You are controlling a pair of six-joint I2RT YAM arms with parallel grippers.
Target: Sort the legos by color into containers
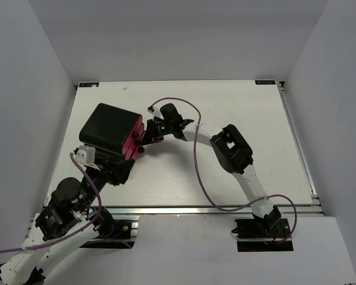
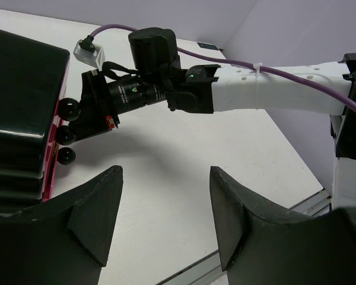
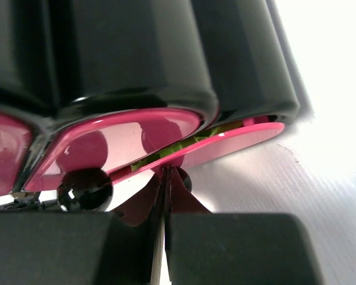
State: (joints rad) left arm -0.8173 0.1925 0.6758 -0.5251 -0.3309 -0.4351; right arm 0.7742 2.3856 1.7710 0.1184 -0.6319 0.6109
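The right gripper (image 3: 165, 181), fingers pressed together, sits at the knob (image 3: 184, 180) of a pink drawer (image 3: 243, 135) standing ajar over lime-green legos (image 3: 160, 154), the black cabinet (image 1: 110, 127) directly to its left; the left gripper (image 2: 166, 172), fingers apart, waits off the cabinet's near side.

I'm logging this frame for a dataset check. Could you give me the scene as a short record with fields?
cabinet: black, pink drawers on its front
one drawer: slightly open, lime legos inside
right tool: fingers nearly together at a knob, grip unclear
left tool: open, empty, beside cabinet
loose legos: none visible
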